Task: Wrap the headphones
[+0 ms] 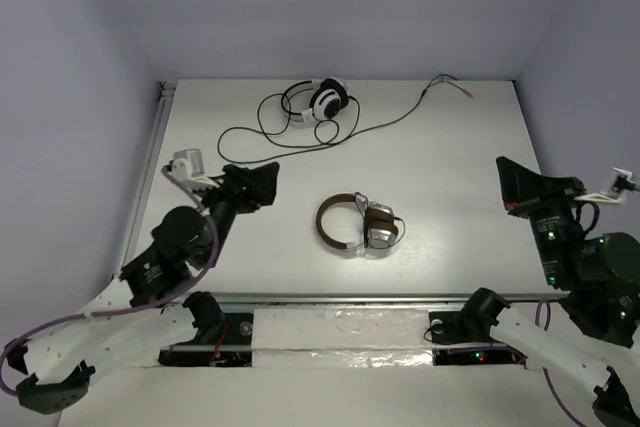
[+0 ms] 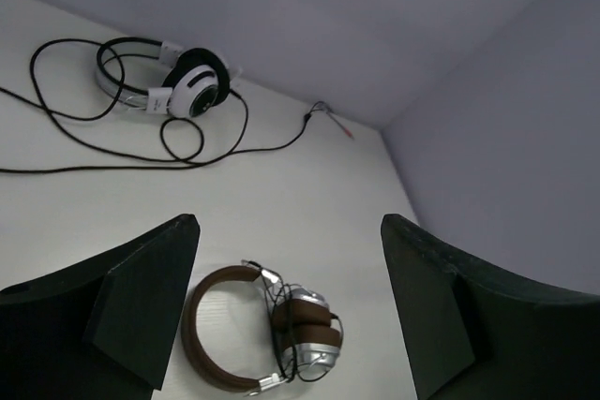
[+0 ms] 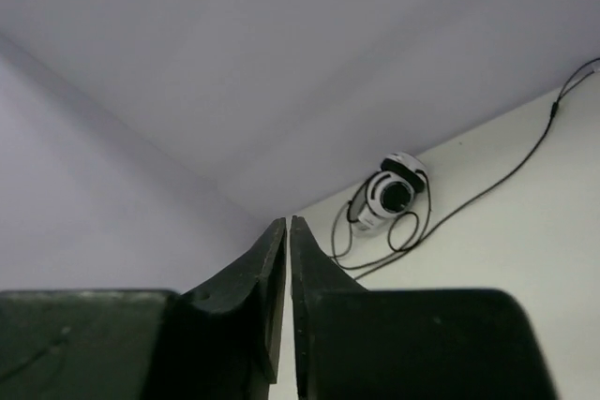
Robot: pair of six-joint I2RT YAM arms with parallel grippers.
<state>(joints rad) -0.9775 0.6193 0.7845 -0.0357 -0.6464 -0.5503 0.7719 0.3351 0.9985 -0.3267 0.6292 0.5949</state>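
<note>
Located the headphones (image 1: 358, 224) flat on the table (image 1: 450, 167), roughly mid-surface, with the brown headband arc to the left and both earcups folded together at the right end. Noted the thin black cable bunched over and around the earcups; possibly looped a few turns, but too fine in any view to tell where its free end sits. Judged light overall: stiff sprung headband, hinged cups likely to swivel when nudged, smooth leather and metal somewhat slippery, cable limp and easy to snag or kink. Would take hold across the mid-arc of the headband for steadying, plus a separate pinch on the cable close to the cups for winding; would avoid squeezing the cup hinges. Recorded left gripper (image 1: 250, 185) spread wide, nothing between the fingers, hovering near and left of the headband, apart from it. From the left wrist view, saw the headphones framed low between the two fingers, no contact. Recorded right gripper (image 1: 512, 182) pressed closed to a hairline slit, empty, well apart at the right table edge. Disregarded the white-and-black headphones (image 1: 318, 100) at the far side.
</note>
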